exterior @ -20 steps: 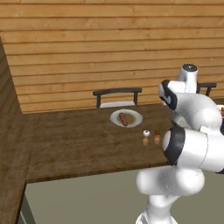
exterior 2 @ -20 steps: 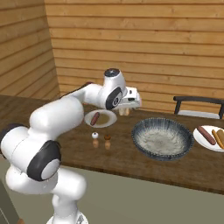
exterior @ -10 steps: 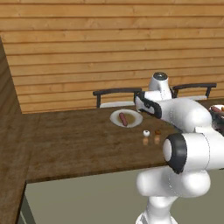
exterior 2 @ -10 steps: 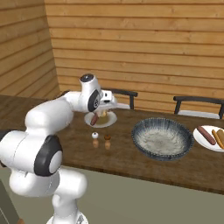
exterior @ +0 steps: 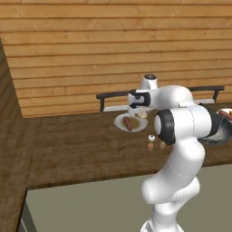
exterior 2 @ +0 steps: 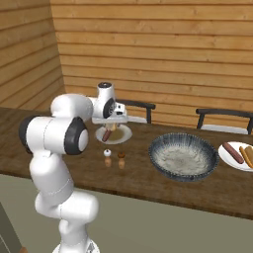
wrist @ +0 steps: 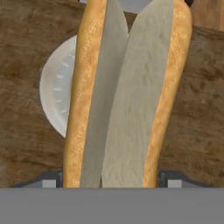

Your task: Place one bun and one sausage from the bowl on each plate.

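Note:
My gripper point(exterior 2: 113, 124) is shut on a long split bun point(wrist: 127, 96) and holds it just above the left white plate point(exterior 2: 120, 138). A red-brown sausage point(exterior 2: 106, 135) lies on that plate. In the hand view the bun stands lengthwise between the fingers, with the plate point(wrist: 57, 92) below it at the left. From the other side, the gripper point(exterior: 141, 113) hangs over the same plate point(exterior: 120, 121) and its sausage point(exterior: 128, 123). The dark grey-blue bowl point(exterior 2: 157, 148) sits to the right. The right plate point(exterior 2: 225, 157) carries a sausage point(exterior 2: 232, 152) and a bun point(exterior 2: 245, 154).
Two small shakers point(exterior 2: 107, 154) point(exterior 2: 121, 155) stand on the wooden table in front of the left plate. Dark chairs point(exterior 2: 138, 105) point(exterior 2: 225, 113) line the table's far edge, before a wood-plank wall. My white arm hides part of the bowl point(exterior: 219, 132) in the left base view.
The arm has swung left, away from the bowl, carrying the bun, and now hovers over the left plate. The jaws have kept their hold.

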Controlling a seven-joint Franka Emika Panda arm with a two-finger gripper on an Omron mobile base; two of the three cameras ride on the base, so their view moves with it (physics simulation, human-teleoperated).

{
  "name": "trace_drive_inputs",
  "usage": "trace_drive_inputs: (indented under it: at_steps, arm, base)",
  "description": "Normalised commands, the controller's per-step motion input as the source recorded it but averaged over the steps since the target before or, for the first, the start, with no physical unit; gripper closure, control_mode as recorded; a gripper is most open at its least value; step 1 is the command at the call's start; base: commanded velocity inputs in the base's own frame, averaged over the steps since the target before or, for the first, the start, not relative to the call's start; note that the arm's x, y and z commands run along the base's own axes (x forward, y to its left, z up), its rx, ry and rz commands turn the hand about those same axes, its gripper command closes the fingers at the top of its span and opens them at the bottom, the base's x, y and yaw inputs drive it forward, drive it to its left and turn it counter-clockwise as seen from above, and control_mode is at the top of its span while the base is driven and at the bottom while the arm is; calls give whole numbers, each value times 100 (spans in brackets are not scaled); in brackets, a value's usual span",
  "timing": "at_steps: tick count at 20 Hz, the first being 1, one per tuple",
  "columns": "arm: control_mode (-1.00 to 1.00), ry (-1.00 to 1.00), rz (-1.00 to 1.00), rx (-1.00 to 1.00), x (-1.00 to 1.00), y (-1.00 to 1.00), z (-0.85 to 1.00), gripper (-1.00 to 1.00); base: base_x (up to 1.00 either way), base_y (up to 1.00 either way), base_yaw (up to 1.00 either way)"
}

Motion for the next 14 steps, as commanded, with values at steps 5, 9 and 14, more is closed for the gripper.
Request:
trace_drive_inputs:
  at_steps: [5,9,14]
  arm:
    - [-100,0,0,2,56,0,-48,100]
    - [-100,2,-1,4,6,1,-65,100]
    - [-100,9,-1,4,5,0,-56,-100]
  base:
    - [0,0,0]
    - [0,0,0]
    - [0,0,0]
